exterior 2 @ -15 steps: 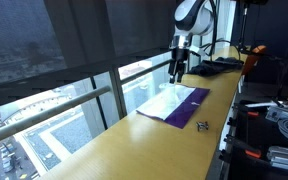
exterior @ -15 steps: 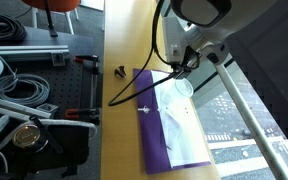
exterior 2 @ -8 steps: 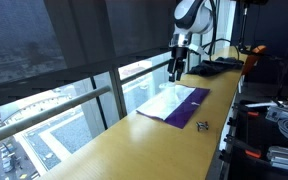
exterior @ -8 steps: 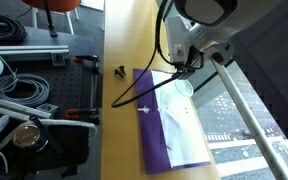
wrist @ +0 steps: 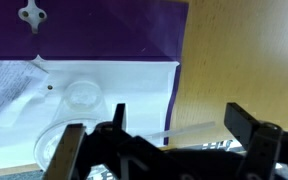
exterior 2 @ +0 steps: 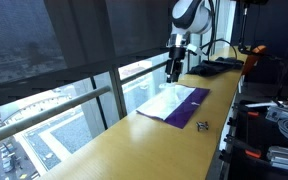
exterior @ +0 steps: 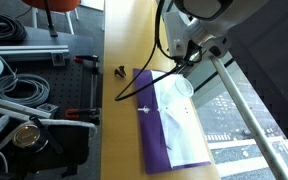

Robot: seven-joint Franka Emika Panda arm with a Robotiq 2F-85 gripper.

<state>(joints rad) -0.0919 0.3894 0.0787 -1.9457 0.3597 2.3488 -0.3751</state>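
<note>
Gripper on the robot arm hangs above the long yellow wooden table. Its two black fingers are spread wide apart, and it has hold of nothing. A clear round plastic cup is the closest thing to it. In an exterior view the cup sits at 6 o'clock from the gripper, just below it. In the wrist view the cup shows at 10 o'clock from the fingers and does not touch them. The cup rests on a white sheet of paper, which lies on a flat purple cloth. A small white clip lies on the cloth at 8 o'clock from the cup. A tiny black thing sits on the bare wood at 9 o'clock from the gripper.
</note>
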